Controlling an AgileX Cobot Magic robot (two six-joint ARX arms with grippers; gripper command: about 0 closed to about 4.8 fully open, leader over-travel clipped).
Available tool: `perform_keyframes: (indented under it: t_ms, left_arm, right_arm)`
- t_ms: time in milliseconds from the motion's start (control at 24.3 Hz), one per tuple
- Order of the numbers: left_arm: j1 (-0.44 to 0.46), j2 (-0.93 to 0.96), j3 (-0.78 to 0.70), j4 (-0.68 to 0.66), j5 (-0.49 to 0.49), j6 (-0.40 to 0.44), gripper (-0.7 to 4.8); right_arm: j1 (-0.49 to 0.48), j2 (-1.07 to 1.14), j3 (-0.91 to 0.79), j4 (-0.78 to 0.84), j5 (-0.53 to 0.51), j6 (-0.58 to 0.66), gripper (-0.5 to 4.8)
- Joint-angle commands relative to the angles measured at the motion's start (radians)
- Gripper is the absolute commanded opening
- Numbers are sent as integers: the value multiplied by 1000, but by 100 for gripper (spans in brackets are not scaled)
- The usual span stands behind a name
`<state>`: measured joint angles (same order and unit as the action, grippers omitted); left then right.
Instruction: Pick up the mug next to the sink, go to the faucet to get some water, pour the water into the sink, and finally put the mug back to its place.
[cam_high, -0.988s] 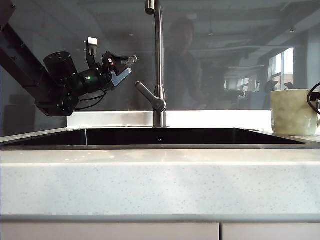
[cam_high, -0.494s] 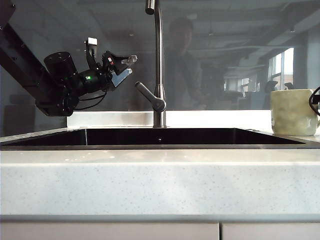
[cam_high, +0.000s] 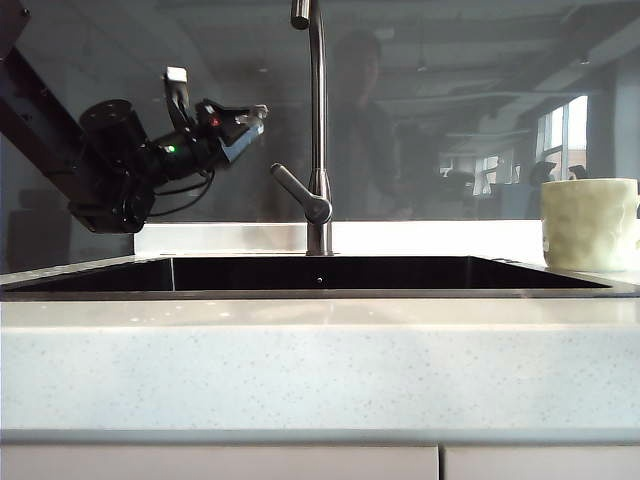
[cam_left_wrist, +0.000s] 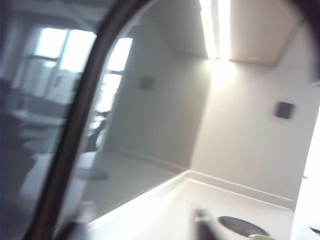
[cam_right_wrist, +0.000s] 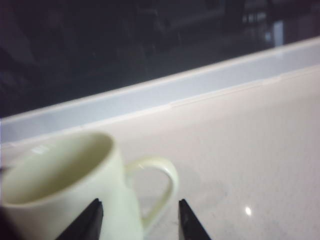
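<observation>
on a pale speckled bench (cam_high: 320, 370) before a dark glossy wall, the mug (cam_right_wrist: 65, 185) stands by the sink's (cam_high: 320, 292) right edge, rigid, glazed, breakable, best pinched at its loop handle (cam_right_wrist: 157, 187), which the released right gripper (cam_right_wrist: 139, 220) has drawn back from; left gripper (cam_high: 245, 120) hovers, grip unclear.

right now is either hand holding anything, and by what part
Nothing is held. The right hand is part open, moving away from the mug's handle; the left hand is raised left of the faucet, empty.
</observation>
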<state>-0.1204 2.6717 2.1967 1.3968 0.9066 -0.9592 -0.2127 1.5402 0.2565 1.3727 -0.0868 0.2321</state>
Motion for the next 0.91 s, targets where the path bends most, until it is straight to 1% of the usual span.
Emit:
perform_keyframes:
  t_ms: [41, 82, 124, 206, 247, 371, 577, 700, 741, 782, 865, 906]
  left_arm:
    - [17, -41, 4, 67, 38, -168, -4]
    - [25, -66, 4, 68, 60, -185, -3]
    - [25, -80, 4, 68, 69, -186, -3]
    - [26, -117, 4, 68, 86, -178, -2]
    - [26, -136, 4, 68, 87, -174, -2]
    - [36, -195, 4, 67, 100, -156, -1]
    - [74, -299, 4, 52, 98, -140, 2]
    - [98, -368, 4, -65, 105, -79, 2]
    - [112, -418, 4, -192, 104, -8, 1]
    - [121, -473, 4, -335, 101, 86, 1]
    - [121, -527, 4, -496, 84, 206, 1]
    - [121, -565, 4, -624, 54, 304, 1]
  right_arm:
    - [1, -157, -69, 29, -47, 5, 212]
    - [2, -240, -100, 19, -62, 41, 205]
    - [3, -272, -109, 10, -75, 70, 173]
    - [2, -354, -132, -3, -108, 126, 14]
    - [2, -395, -138, -15, -129, 138, 0]
    - [3, -485, -138, -79, -142, 164, -5]
    - [2, -645, -137, -257, -140, 176, -5]
    - [3, -735, -133, -372, -141, 187, -5]
    - [3, -791, -133, -436, -141, 187, -5]
    - [3, -833, -133, -478, -141, 187, -5]
    - [2, -873, -133, -515, -140, 187, -5]
    - [2, -895, -133, -535, -141, 187, -5]
